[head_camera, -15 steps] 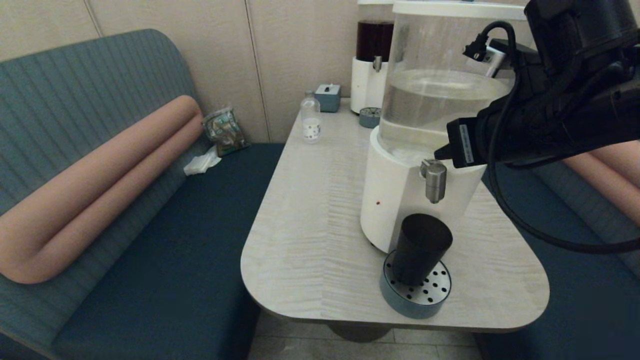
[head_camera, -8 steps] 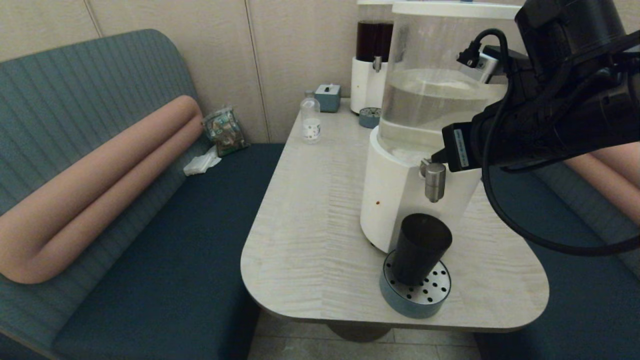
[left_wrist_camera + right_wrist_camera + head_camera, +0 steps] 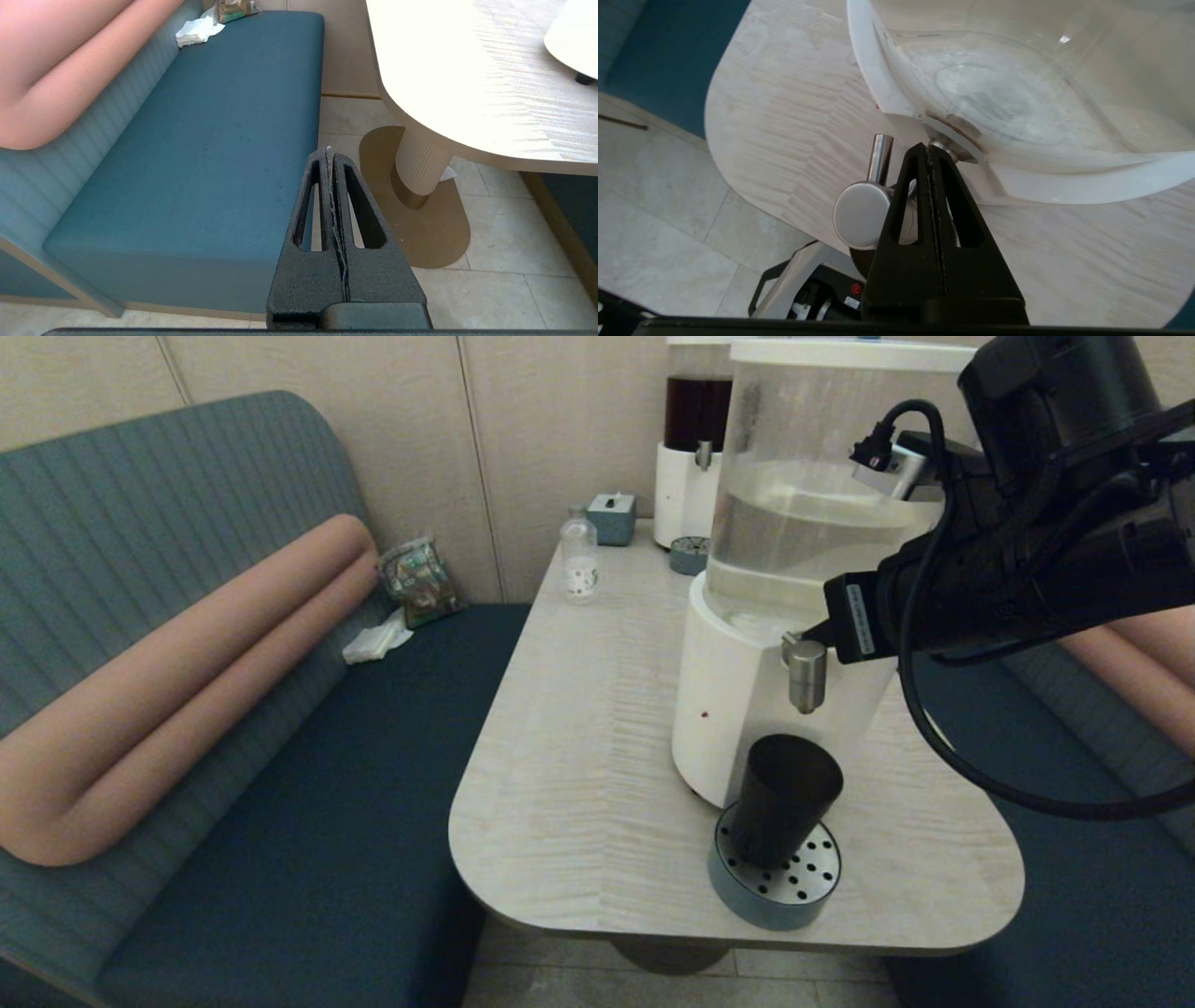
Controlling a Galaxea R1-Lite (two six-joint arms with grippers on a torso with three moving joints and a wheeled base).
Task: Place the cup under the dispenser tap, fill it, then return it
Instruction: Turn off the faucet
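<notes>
Two dispensers stand along the far right of the table (image 3: 579, 784) in the head view, and the big white-based one (image 3: 738, 709) is where I'm working. My right gripper (image 3: 817, 635) is up at its front, fingertips right beside the top of the dispenser tap (image 3: 807, 674). The cup (image 3: 782, 800) stands upright directly below the tap, on the round drip tray (image 3: 775, 896), which sits close to the table's near edge. Left of the tray the table is bare wood out to its rounded near-left corner, and more bare surface runs to the right of it. Toward the far edge, well apart from my work, are the small clear bottle (image 3: 580, 558), a little grey box (image 3: 611, 517), the dark-liquid dispenser (image 3: 693, 448) and its own small tray (image 3: 690, 555).

Over to the left wrist view: my left gripper (image 3: 329, 156) hangs low beside the table, fingers pressed together on nothing, above the gap between the blue bench seat (image 3: 210, 140) and the table's pedestal (image 3: 418, 163). Tiled floor lies open below.

Now the right wrist view: my right gripper (image 3: 927, 149) has its fingers closed flat against each other, holding nothing. Their tips sit at the dispenser's white rim, where the tap's stem meets the body, and the tap's round steel cap (image 3: 859, 221) lies just beside the fingers. I can't tell whether they touch it. The cup is hidden behind my fingers here.
</notes>
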